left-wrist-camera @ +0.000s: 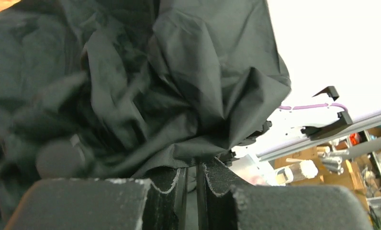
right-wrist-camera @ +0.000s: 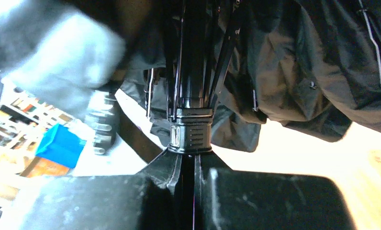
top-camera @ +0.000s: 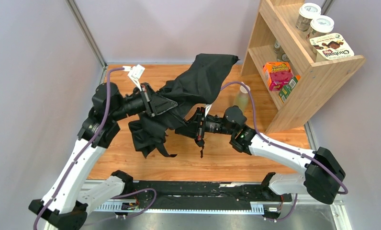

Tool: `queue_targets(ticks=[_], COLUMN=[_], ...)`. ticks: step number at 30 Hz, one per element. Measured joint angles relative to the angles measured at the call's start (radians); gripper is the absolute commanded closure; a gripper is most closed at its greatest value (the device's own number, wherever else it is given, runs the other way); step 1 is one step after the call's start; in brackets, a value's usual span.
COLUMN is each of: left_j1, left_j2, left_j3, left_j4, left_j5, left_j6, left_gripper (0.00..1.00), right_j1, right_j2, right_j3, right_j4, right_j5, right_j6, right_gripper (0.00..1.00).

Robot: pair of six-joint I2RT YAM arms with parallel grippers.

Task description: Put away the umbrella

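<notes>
Fixed overhead camera looking down from behind both arm bases onto the wooden surface (top-camera: pixel 217 158), each wrist camera peering close along its own jaws, all three views sharing the black umbrella (top-camera: pixel 198 84) (left-wrist-camera: pixel 169 86) (right-wrist-camera: pixel 294 67).

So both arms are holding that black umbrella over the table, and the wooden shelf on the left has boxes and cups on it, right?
Nearly. The wooden shelf stands on the right, not the left, as the top external view shows. The rest holds: both arms hold the black umbrella over the table, and the shelf carries boxes and cups.
</notes>
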Motion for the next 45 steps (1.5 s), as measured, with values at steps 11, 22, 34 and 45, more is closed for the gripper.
queue_targets(ticks=[11,22,34,45], left_j1=[0.020,0.030,0.030,0.030], left_j2=[0.076,-0.206,-0.303,-0.246], left_j3=[0.022,0.165,-0.088,-0.047], left_j4=[-0.008,-0.256,-0.327,-0.258], left_j5=[0.086,-0.103,-0.196,-0.275], left_j6=[0.097,0.144,0.081,0.043], left_gripper=[0.48,0.53,0.46,0.24], right_j1=[0.006,-0.133,-0.228,-0.039], right_j2=[0.022,0.023,0.029,-0.006], right_j3=[-0.069,-0.047,0.004,0.066], right_j4=[0.117,0.018,-0.009,-0.351], right_j5=[-0.034,0.030,-0.023,0.298], right_j6=[0.168,0.188,0.204,-0.219], right_gripper=[1.00,1.00,1.00,1.00])
